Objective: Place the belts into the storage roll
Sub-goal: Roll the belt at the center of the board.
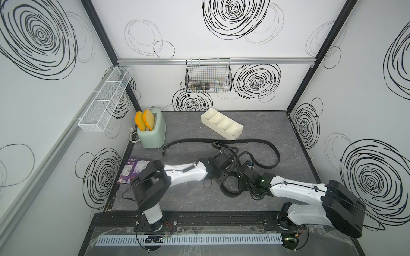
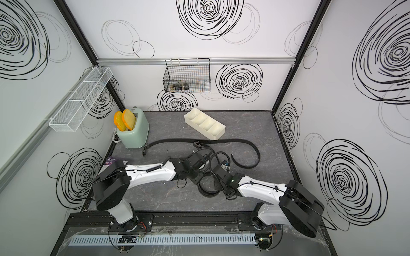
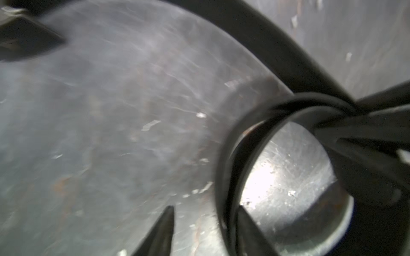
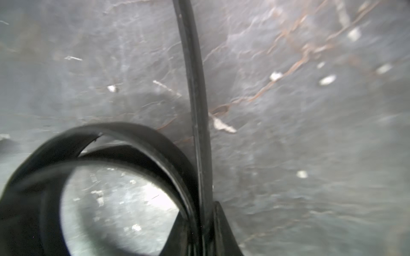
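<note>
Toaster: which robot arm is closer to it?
Left. The left arm lies just in front of the toaster; the right arm reaches in from the opposite side, much farther away.

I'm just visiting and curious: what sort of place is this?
Probably a robot test booth staged as a kitchen: patterned walls enclose a grey table, a left arm and right arm stand at its front, a toaster holds bread.

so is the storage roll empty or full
Empty: the storage roll shows four bare compartments; the belt lies outside it.
</note>
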Robot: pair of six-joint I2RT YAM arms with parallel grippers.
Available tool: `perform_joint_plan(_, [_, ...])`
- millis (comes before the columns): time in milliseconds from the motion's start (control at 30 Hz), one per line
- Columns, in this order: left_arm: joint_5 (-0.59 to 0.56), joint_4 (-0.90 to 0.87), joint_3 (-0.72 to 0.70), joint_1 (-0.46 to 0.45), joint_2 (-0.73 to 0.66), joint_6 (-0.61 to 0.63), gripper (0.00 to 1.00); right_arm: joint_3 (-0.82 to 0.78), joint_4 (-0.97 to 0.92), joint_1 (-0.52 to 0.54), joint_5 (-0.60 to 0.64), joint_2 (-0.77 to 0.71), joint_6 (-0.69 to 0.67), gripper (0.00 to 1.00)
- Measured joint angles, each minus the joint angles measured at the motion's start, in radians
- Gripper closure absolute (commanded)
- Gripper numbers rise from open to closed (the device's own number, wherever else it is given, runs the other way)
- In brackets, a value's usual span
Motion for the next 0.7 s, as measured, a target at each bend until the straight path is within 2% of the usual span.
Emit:
perform_joint_plan(100, [0.022, -0.022, -0.016, 0.154, -0.139, -0.034, 0.27, 0.076, -0.07, 0.001, 0.049, 0.077, -0.077, 0.99])
perform_joint_plan(200, [0.035, -0.023, -0.034, 0.342, -0.275, -0.079, 0.25, 0.168, -0.127, 0.019, 0.09, 0.169, -0.155, 1.0])
perform_joint_plan(300, [0.045, -0.015, -0.063, 0.493, -0.385, -0.117, 0.23, 0.282, -0.166, 0.071, 0.117, 0.267, -0.239, 1.0])
perform_joint_plan(433, [0.074, -0.014, -0.08, 0.574, -0.429, -0.137, 0.19, 0.402, -0.185, 0.177, 0.131, 0.36, -0.352, 1.0])
perform_joint_plan(567, [0.109, -0.011, -0.095, 0.595, -0.401, -0.142, 0.17, 0.41, -0.193, 0.243, 0.131, 0.367, -0.439, 1.0])
perform_joint_plan(700, [0.128, -0.008, -0.105, 0.588, -0.35, -0.141, 0.16, 0.372, -0.228, 0.189, 0.146, 0.319, -0.5, 1.0])
